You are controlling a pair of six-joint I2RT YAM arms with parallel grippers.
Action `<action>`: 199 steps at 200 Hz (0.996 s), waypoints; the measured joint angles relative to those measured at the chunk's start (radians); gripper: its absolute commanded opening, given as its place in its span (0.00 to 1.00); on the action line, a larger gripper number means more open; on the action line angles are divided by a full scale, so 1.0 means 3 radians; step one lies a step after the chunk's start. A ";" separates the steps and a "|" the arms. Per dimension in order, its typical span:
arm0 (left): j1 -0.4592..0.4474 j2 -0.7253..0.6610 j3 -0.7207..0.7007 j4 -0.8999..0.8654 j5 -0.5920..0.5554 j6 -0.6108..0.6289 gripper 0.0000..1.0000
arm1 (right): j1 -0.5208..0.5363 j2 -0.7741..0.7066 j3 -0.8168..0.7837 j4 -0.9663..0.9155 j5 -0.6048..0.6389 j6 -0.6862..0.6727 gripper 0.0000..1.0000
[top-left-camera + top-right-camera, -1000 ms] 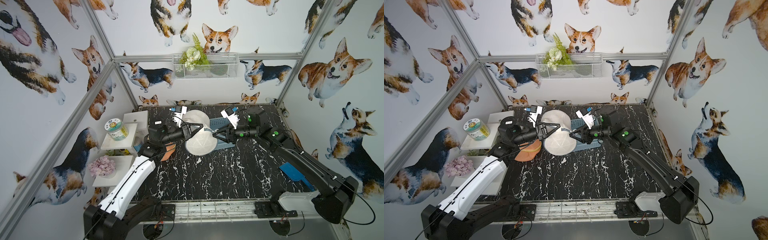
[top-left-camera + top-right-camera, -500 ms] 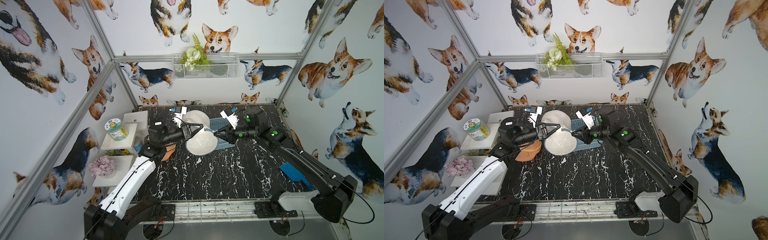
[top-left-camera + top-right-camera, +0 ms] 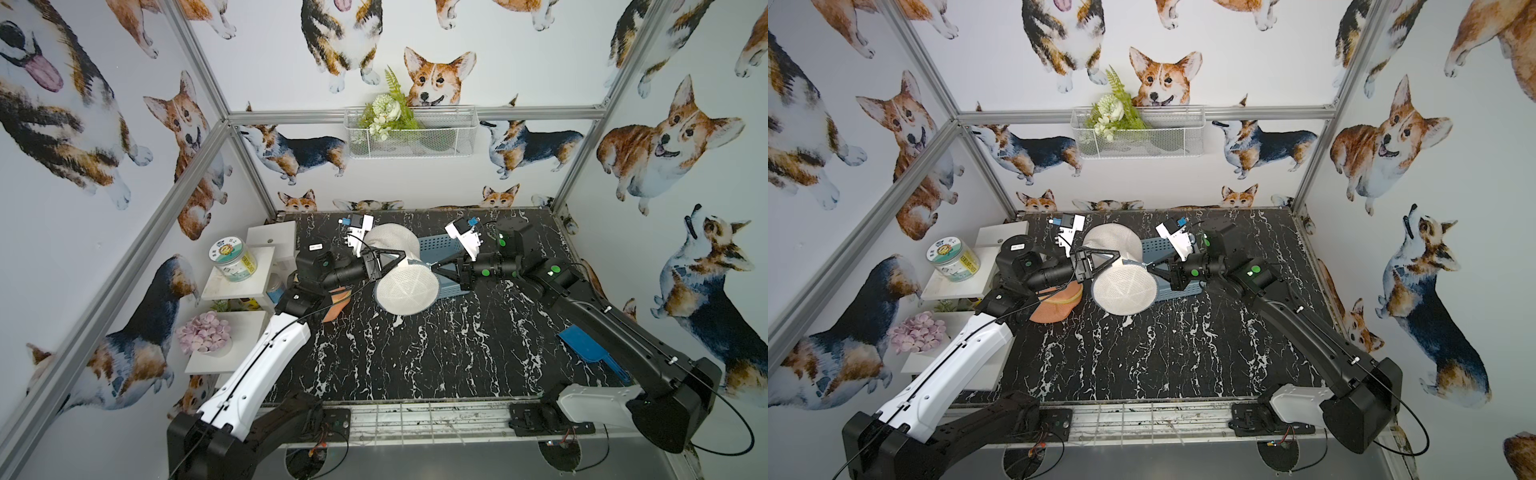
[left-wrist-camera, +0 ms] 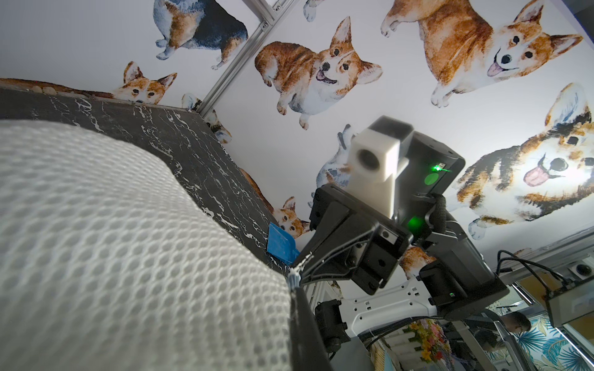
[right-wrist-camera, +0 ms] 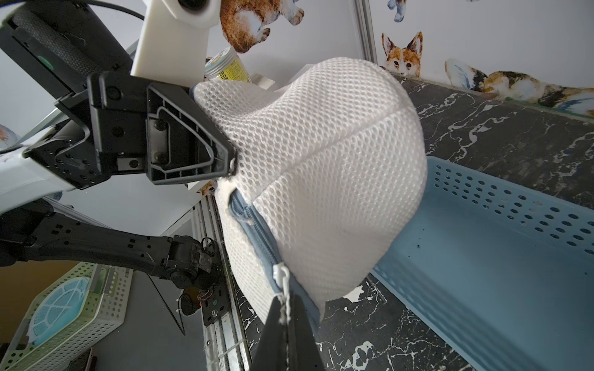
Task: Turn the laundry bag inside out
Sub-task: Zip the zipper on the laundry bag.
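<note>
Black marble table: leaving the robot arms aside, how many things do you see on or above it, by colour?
Blue: 2 (pale blue perforated plastic tray, blue plastic scoop)
White: 1 (white mesh laundry bag)
Orange: 1 (flat orange item, likely fabric)
Total: 4

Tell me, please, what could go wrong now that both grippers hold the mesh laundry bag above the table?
The right gripper pinches only the thin zipper pull, which could slip out when tugged.
The left gripper grips just a small fold at the edge of the laundry bag, so the mesh may pull free.
The bag hangs right by the blue basket and might snag its rim.
</note>
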 measured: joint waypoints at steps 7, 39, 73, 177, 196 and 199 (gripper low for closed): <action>0.0009 -0.0008 -0.0005 0.0000 0.0020 0.0000 0.00 | -0.0005 -0.0014 -0.0029 0.0034 -0.0014 0.0000 0.00; 0.0022 -0.0011 -0.0025 -0.0001 0.0062 -0.0037 0.00 | -0.0010 -0.0081 -0.0183 0.0165 -0.0039 0.0003 0.00; 0.0022 0.0005 -0.0025 -0.0015 0.0131 -0.0061 0.00 | -0.0036 -0.0155 -0.0331 0.0261 -0.0099 0.0004 0.00; -0.0217 0.0366 0.0754 -0.1137 -0.0118 0.0848 0.00 | 0.0033 0.0308 0.0248 -0.0511 -0.0207 -0.0305 0.00; -0.0290 0.0418 0.0905 -0.1532 -0.0362 0.1147 0.00 | 0.0084 0.0357 0.0329 -0.0707 -0.0056 -0.0376 0.00; -0.0304 0.0422 0.0924 -0.1589 -0.0404 0.1191 0.00 | 0.0085 0.0357 0.0341 -0.0735 -0.0029 -0.0383 0.00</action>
